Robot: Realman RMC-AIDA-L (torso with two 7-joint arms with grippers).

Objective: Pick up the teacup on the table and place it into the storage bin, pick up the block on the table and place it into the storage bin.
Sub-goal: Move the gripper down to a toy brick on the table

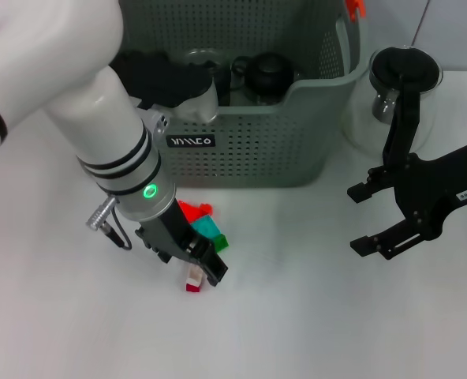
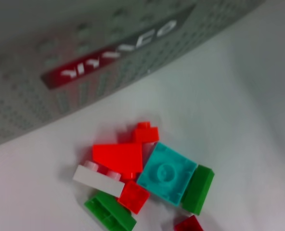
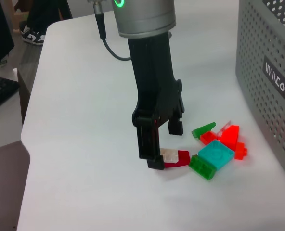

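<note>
A pile of small blocks [image 1: 203, 225] in red, teal [image 2: 166, 173] and green lies on the white table in front of the storage bin [image 1: 249, 150]. A dark red and white block [image 1: 194, 278] lies at the pile's near edge; it also shows in the right wrist view [image 3: 174, 158]. My left gripper [image 1: 192, 267] is open and down at the table, its fingers on either side of this block, the near fingertip [image 3: 155, 163] next to it. Glassware [image 1: 202, 61] and a black-lidded item [image 1: 267, 75] lie inside the bin. My right gripper [image 1: 358, 219] is open and empty at the right.
A glass pitcher [image 1: 399, 87] with a black handle stands right of the bin. The bin's black label [image 1: 191, 141] faces me. The table's edge [image 3: 27, 144] shows in the right wrist view, beyond the left arm.
</note>
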